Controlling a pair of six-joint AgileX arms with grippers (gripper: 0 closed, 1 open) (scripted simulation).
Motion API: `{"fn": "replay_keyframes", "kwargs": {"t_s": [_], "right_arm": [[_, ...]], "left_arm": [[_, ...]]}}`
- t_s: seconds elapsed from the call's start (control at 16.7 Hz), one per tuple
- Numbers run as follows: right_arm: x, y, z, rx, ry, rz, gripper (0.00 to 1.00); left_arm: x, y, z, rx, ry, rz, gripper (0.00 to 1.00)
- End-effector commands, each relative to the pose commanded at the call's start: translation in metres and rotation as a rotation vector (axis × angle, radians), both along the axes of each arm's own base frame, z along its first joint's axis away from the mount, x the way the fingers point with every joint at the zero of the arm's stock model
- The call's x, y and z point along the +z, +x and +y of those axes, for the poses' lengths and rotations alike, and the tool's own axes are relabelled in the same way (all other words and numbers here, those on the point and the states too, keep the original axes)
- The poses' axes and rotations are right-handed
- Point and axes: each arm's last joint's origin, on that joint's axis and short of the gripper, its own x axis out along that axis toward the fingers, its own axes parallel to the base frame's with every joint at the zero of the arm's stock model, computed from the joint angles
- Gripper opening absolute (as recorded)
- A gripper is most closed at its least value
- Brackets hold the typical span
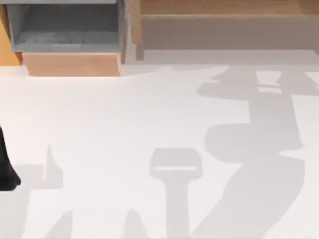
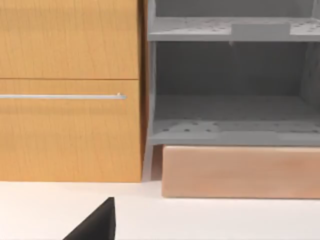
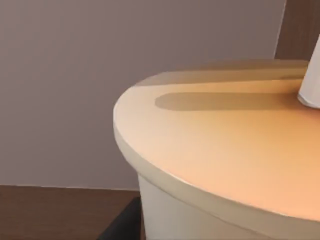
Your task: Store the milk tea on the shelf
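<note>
The milk tea [image 3: 225,150] sits close up in the right wrist view: a tan-orange lid, a pale cup wall and the foot of a white straw [image 3: 311,85]. My right gripper [image 3: 145,227] is shut on the cup, and one dark finger [image 3: 120,225] lies against its wall. Cup and gripper are inside the shelf [image 3: 50,210], above its dark-brown floor and in front of its dull back wall. From above, the shelf [image 1: 224,10] runs along the far right of the table. My left gripper [image 2: 95,227] is parked at the table's left edge [image 1: 6,172].
A light-wood box with grey inner shelves [image 1: 70,35] stands at the far left, next to the shelf. The left wrist view faces it [image 2: 230,115], with a wooden drawer front and metal handle [image 2: 60,96] beside it. Arm shadows fall across the white table [image 1: 124,124].
</note>
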Motion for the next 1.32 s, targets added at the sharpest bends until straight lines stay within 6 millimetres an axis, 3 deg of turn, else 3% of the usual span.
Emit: {"fn": "replay_keyframes", "kwargs": {"t_s": [0.36,0.66,1.32], "right_arm": [[0.002,0.033,0.002,0.091,0.099,0.042,0.00],[0.001,0.036,0.002,0.099,0.110,0.050,0.00],[0.001,0.036,0.002,0.099,0.110,0.050,0.83]], "left_arm": [[0.000,0.000,0.000,0.000,0.000,0.000,1.00],[0.000,0.000,0.000,0.000,0.000,0.000,1.00],[0.000,0.000,0.000,0.000,0.000,0.000,1.00]]}}
